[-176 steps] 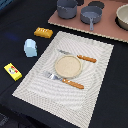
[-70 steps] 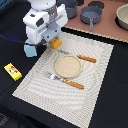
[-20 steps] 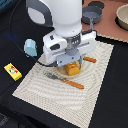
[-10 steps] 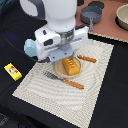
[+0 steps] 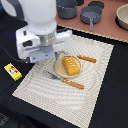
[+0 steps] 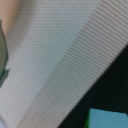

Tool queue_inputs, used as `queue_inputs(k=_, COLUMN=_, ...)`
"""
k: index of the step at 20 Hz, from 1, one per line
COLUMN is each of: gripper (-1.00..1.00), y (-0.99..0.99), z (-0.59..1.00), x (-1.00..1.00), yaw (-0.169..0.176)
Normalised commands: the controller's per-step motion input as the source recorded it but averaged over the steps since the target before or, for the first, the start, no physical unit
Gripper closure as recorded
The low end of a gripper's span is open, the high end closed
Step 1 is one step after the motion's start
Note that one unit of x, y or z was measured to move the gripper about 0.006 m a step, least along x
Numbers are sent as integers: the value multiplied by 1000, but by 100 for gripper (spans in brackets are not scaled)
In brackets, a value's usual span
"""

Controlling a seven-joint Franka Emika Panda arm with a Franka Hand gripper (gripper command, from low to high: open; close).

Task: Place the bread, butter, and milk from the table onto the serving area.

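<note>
The bread (image 5: 71,65), a golden-orange loaf, lies on the round tan plate (image 5: 59,70) on the striped beige serving area (image 5: 95,85). The butter (image 5: 13,71), a yellow box, lies on the black table (image 5: 112,102) off the mat's edge on the exterior view's left. My gripper (image 5: 46,54) hangs over the mat's corner just beside the plate, toward the exterior view's left; a dark finger tip shows below it. The arm hides the milk in the exterior view. The wrist view shows a pale-blue corner of the milk (image 6: 107,119) on the table beside the mat (image 6: 55,60).
A fork (image 5: 50,76) and an orange-handled knife (image 5: 86,58) (image 5: 72,83) lie around the plate. A pinkish-brown board (image 5: 107,29) at the back carries dark pots (image 5: 91,14) (image 5: 66,7) and a bowl (image 5: 122,15).
The bread has been let go and now lies on the plate. My arm has moved off the plate toward the exterior view's left and now covers the milk.
</note>
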Motion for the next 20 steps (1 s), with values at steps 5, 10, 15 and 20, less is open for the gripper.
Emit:
queue_inputs(k=5, gripper=-100, y=-391, z=307, x=-803, yaw=0)
queue_inputs(k=10, gripper=-100, y=-269, z=302, x=-818, yaw=4)
queue_inputs(k=15, gripper=-100, y=-24, z=201, x=-772, yaw=73)
queue_inputs(k=20, gripper=-100, y=-52, z=-74, x=-622, yaw=127)
